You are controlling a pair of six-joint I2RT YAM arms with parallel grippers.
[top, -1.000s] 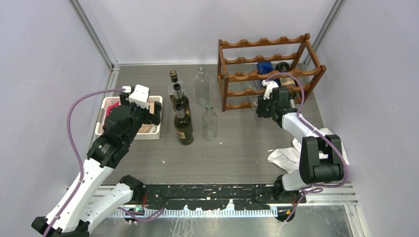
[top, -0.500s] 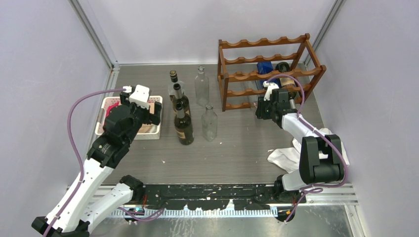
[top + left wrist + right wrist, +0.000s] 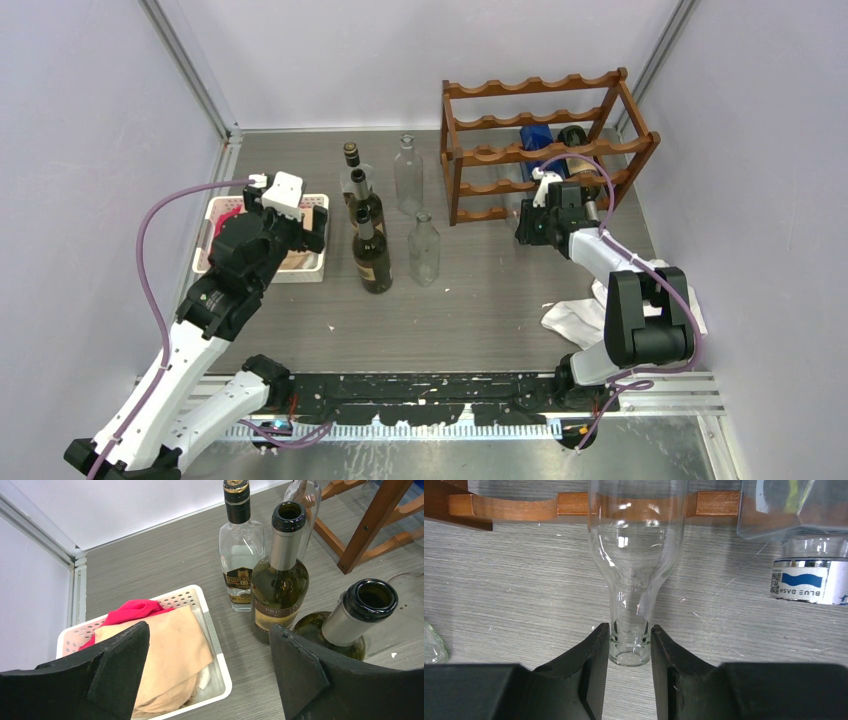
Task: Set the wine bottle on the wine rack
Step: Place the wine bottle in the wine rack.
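The reddish-brown wine rack (image 3: 530,86) stands at the back right. A clear glass wine bottle (image 3: 636,540) lies on its side across the rack's bottom rail (image 3: 504,507), neck pointing out over the table. My right gripper (image 3: 629,639) is shut on that neck just behind the lip, one finger (image 3: 596,655) on each side. In the top view the right gripper (image 3: 535,222) sits at the rack's front lower edge. My left gripper (image 3: 207,630) hangs open and holds nothing, above the tray's right edge and next to the standing bottles.
Two dark wine bottles (image 3: 372,255) (image 3: 365,205), a whisky bottle (image 3: 352,160) and two clear bottles (image 3: 407,175) (image 3: 424,250) stand mid-table. A white tray (image 3: 220,662) holds tan and red cloths. The rack also holds a blue-labelled bottle (image 3: 806,580). A white cloth (image 3: 572,318) lies near the right arm.
The right gripper has edged slightly downward with the bottle neck still in its grip. The left arm has not moved.
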